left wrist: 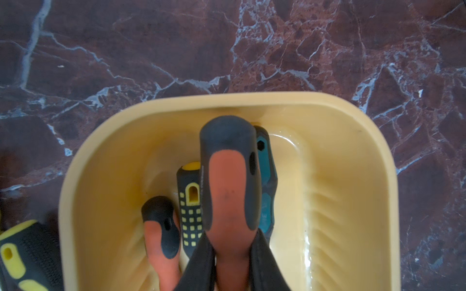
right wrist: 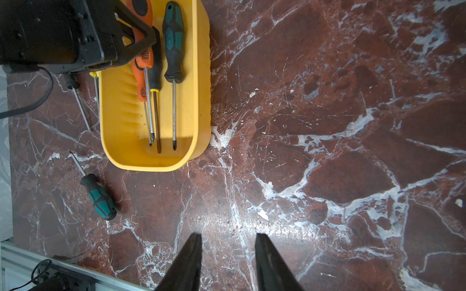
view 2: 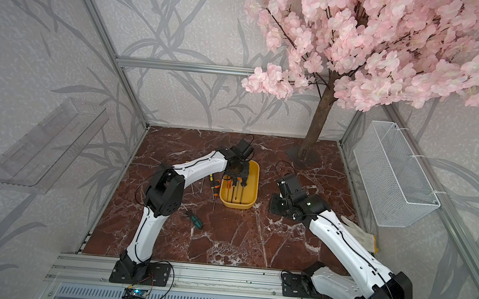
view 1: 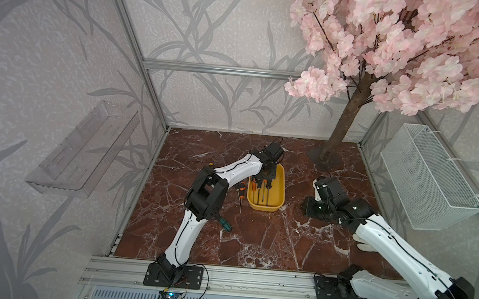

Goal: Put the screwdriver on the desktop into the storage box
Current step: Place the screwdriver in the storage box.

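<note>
The yellow storage box [view 1: 281, 186] [view 2: 255, 187] sits mid-desktop [view 1: 254, 240]. My left gripper [left wrist: 232, 241] [view 1: 265, 182] hangs over the box, shut on an orange-and-black screwdriver handle [left wrist: 227, 176] whose shaft lies inside [right wrist: 148, 100]. Below it in the box lie a small orange screwdriver [left wrist: 161, 239], a black-yellow one [left wrist: 191, 201] and a teal one [left wrist: 266, 201] [right wrist: 172, 37]. On the desktop lie a stubby teal screwdriver [view 1: 225, 224] [right wrist: 99, 197] and two left of the box [view 1: 240, 190] [left wrist: 20, 254]. My right gripper [right wrist: 228, 239] stands open over bare marble, right of the box.
A tree trunk and its base plate [view 1: 325, 157] stand at the back right. A white wire basket [view 1: 428, 178] hangs on the right wall, a clear shelf [view 1: 81, 148] on the left. A white glove [view 2: 361, 234] lies by the right arm.
</note>
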{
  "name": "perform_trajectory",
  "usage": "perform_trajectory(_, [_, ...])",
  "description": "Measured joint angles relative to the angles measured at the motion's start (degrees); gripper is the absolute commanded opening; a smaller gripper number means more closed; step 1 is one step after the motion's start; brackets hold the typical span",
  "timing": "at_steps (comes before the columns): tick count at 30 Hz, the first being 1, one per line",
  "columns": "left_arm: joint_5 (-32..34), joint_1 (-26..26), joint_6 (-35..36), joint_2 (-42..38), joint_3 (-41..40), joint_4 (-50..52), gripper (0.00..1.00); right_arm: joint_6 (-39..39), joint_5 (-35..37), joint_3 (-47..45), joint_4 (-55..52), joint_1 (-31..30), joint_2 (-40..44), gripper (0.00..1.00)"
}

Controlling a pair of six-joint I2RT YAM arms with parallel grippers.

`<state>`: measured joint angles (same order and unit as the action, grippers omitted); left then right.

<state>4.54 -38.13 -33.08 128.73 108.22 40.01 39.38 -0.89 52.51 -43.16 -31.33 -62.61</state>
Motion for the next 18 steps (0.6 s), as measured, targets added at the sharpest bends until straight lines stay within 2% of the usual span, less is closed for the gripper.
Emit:
perform_trajectory(3, [0.3,0.0,0.0,0.6,0.0,-0.3,0.22,0.0,0.0,0.0,0.0,0.0,0.0,0.39])
perform_trajectory(9, [0.5,0.0,0.0,2.0,0.0,-1.1,0.45,0.0,0.2,0.0,-0.5,0.0,0.0,0.39])
perform_trajectory(18, [0.6,0.0,-0.1,1.8,0.0,-1.4,0.46,0.0,0.4,0.0,-0.6,0.0,0.0,0.39])
